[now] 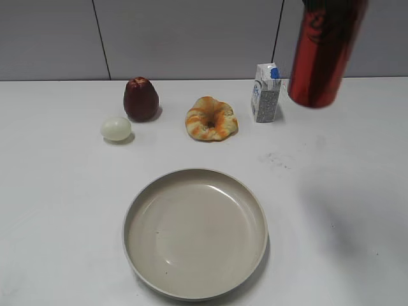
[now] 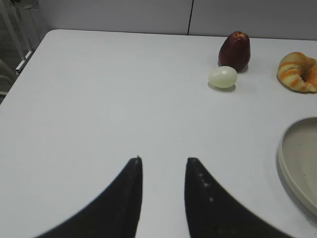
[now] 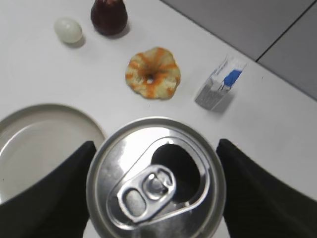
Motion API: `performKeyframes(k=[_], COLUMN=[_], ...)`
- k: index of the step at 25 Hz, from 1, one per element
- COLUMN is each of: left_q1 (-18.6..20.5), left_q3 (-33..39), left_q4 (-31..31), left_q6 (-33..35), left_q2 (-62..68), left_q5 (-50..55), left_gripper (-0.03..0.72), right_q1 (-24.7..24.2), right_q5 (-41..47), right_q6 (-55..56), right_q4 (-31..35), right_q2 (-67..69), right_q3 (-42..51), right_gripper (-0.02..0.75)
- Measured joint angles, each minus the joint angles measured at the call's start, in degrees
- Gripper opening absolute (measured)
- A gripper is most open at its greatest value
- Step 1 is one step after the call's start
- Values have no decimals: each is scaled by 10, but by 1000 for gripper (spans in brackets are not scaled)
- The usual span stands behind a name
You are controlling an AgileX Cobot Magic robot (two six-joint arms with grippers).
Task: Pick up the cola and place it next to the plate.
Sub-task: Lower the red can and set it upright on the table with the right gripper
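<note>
The cola (image 1: 322, 54) is a tall red can held in the air at the upper right, a little tilted, above the table. In the right wrist view its silver top with pull tab (image 3: 156, 181) fills the space between the two black fingers of my right gripper (image 3: 154, 183), which is shut on it. Only the fingertips of the right gripper show at the top edge of the exterior view. The beige plate (image 1: 195, 233) lies at the front centre, and its rim shows in the right wrist view (image 3: 74, 111) and the left wrist view (image 2: 292, 163). My left gripper (image 2: 163, 166) is open and empty over bare table, left of the plate.
A dark red apple (image 1: 141, 99), a pale egg (image 1: 116, 128), a twisted bread ring (image 1: 211, 118) and a small milk carton (image 1: 266, 93) stand in a row behind the plate. A grey wall runs behind the table.
</note>
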Motion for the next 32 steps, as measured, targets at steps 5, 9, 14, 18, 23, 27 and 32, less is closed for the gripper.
performKeyframes(k=[5,9,14,18,23,27,32], left_q1=[0,0,0,0,0,0,0], left_q3=[0,0,0,0,0,0,0], left_q4=[0,0,0,0,0,0,0], left_q6=[0,0,0,0,0,0,0], left_q2=[0,0,0,0,0,0,0], left_q5=[0,0,0,0,0,0,0], left_gripper=[236,236,236,236,236,236,236], right_q1=[-1,-1,-1,0,27,44,44], right_q5=[-104,-259,-365,-403,-417,-420,-432], right_q6=[20,22,21,7,5,4,4], right_q4=[17,40,42,42,31,22,19], right_q2=[-74,-75,-36,-9,-5,-4,4], right_q3=[211,350,420,423,423,423,423], right_gripper=[519,519,519,519,519,519,519])
